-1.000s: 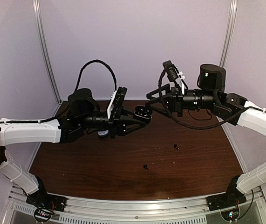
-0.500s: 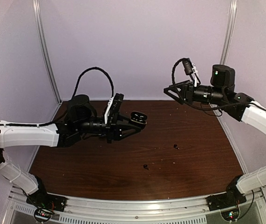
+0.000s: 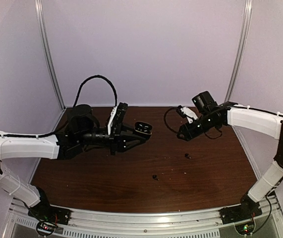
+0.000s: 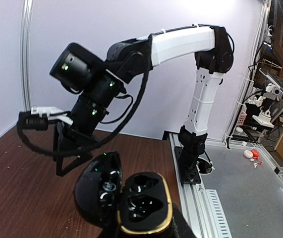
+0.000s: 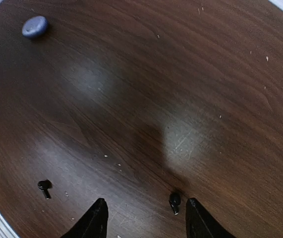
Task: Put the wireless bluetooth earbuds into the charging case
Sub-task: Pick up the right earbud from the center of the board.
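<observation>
My left gripper point(image 3: 133, 133) is shut on an open black charging case point(image 3: 142, 128) and holds it above the table. In the left wrist view the case shows a gold rim point(image 4: 165, 206), dark sockets and its lid point(image 4: 97, 188) open to the left. Two black earbuds lie on the table point(image 3: 187, 156) point(image 3: 154, 176). My right gripper point(image 3: 183, 135) is open and points down over the table. In the right wrist view one black bud point(image 5: 174, 201) lies between its fingers point(image 5: 97, 218), close to the right finger. The other point(image 5: 44, 187) lies off to the left. No lavender buds show.
A rounded lavender-blue object point(image 5: 34, 26), larger than the buds, lies far off on the brown wooden table point(image 3: 215, 168). Purple walls enclose the back and sides. A metal rail point(image 3: 146, 218) runs along the near edge.
My right arm swung away from the case and came down low over the table, above the right black earbud. My left gripper sank slightly with the case.
</observation>
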Controlling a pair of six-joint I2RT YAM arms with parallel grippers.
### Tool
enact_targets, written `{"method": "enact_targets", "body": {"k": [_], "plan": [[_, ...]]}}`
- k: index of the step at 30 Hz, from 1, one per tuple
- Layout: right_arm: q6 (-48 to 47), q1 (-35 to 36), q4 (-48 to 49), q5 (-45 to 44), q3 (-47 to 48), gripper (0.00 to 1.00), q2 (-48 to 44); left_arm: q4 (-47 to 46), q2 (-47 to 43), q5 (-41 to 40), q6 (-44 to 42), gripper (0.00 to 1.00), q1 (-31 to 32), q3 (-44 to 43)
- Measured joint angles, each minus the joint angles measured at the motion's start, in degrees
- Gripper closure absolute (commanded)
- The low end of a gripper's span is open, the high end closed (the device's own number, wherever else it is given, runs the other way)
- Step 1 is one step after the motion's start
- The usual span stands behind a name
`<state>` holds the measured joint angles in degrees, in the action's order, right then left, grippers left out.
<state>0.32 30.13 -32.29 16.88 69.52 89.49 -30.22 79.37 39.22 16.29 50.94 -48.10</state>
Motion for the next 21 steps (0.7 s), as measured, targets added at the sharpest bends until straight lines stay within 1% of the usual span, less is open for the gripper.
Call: {"method": "enact_targets", "body": {"k": [3,6,12,21], "plan": [[-1.33,0.0,-4.63,-3.32,2.03,0.49,6.21,0.22,0.0,-0.13,0.0,1.0,-0.02,0.0],[-1.9,0.0,-7.61,-6.62,3.06,0.49,10.01,0.44,0.0,-0.26,-0.02,1.0,0.0,0.0],[-2.4,-0.02,-10.95,-10.75,3.82,0.51,13.55,1.66,0.0,-0.68,-0.11,1.0,-0.02,0.0],[-3.34,-0.02,-13.46,-11.43,5.38,0.54,18.25,1.92,0.0,-1.03,-0.39,1.0,-0.02,0.0]]}}
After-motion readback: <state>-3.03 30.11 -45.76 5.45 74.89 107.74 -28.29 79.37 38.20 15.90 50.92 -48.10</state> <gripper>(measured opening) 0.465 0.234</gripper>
